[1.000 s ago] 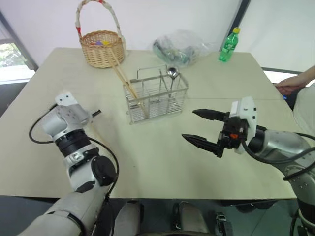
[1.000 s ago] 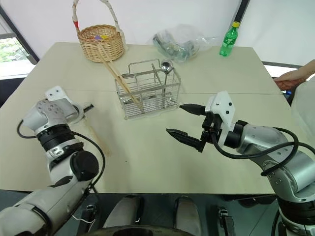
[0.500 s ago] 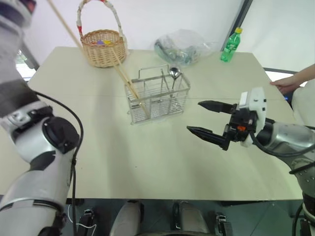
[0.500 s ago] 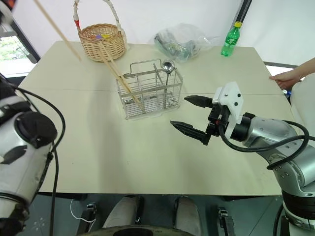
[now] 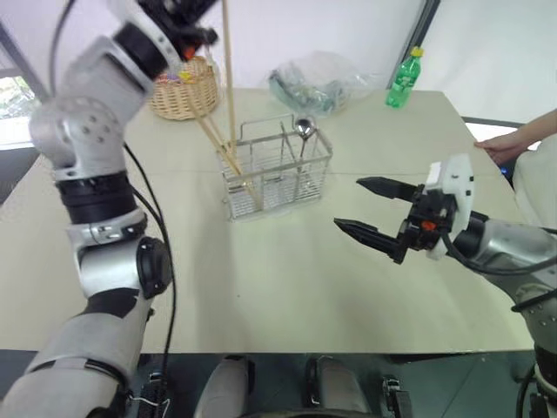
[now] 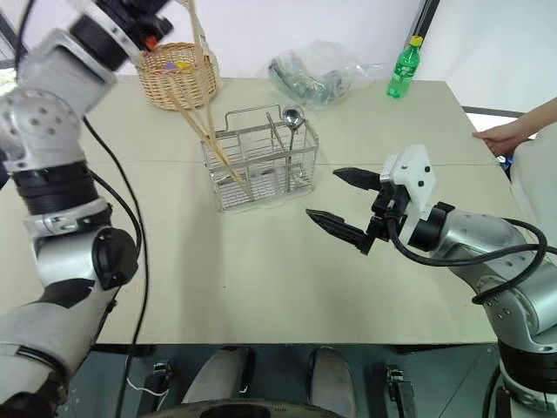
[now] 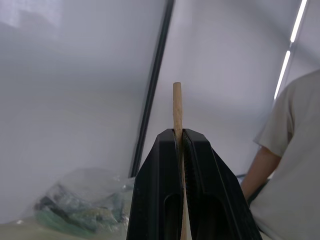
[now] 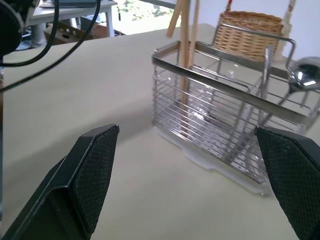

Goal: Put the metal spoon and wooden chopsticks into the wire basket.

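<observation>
1. Left eye: my left tool [image 5: 187, 10] is raised high above the surface [image 5: 261, 261], pinched tight on one wooden chopstick [image 5: 228, 70] that hangs near vertical, lower tip at the left end of the wire basket [image 5: 277, 170]. More wooden chopsticks [image 5: 222, 148] lean in that same end. The metal spoon [image 5: 304, 131] stands in the basket, bowl up.
2. Right eye: my right tool [image 6: 348, 205] hovers just right of the wire basket, fingers spread wide, holding nothing. Wicker basket [image 6: 178, 74], clear bag [image 6: 324, 70] and green bottle [image 6: 402, 70] sit at the far edge; bottle label not readable.
3. Left wrist: fingers [image 7: 165, 185] clamped on the stick, its end poking out past them. A person's sleeve [image 7: 295, 150] alongside.
4. Right wrist: wire basket dead ahead between the spread fingers [image 8: 85, 175], chopsticks and spoon inside. No writing legible.
</observation>
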